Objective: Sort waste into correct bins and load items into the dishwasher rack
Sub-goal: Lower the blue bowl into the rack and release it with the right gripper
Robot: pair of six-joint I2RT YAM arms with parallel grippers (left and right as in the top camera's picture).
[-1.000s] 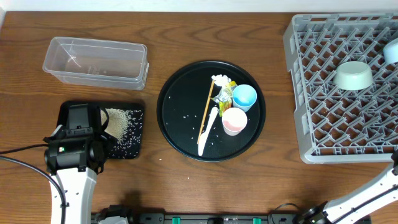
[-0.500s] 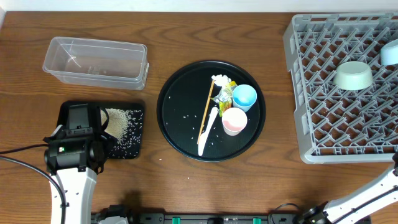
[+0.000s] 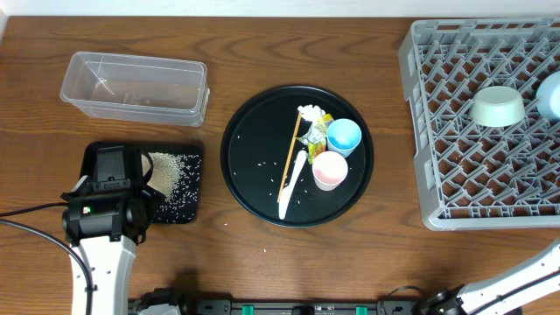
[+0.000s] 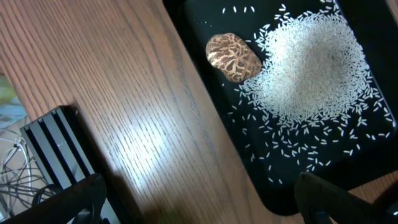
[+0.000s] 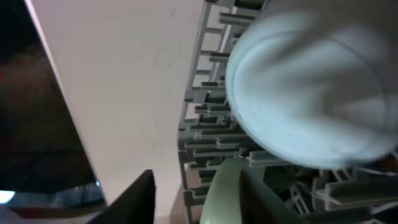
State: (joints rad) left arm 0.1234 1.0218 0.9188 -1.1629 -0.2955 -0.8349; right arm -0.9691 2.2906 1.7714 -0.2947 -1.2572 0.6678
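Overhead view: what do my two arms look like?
Left arm: white link, black boxy wrist with a small green light, black cable trailing left. Right arm: only a white link shows. Both wrist views show black fingers.

From above, the dishwasher rack runs off the right edge, which also crops the light-blue bowl. Only a strip of the right arm shows at the bottom corner; its jaws lie outside that view. The left arm covers the left part of the shallow black tray and hides its own jaws. The right wrist view blurs the light-blue bowl and crops it at the right; the mint-white bowl shows a broad part of its body at the bottom edge, partly behind a finger.
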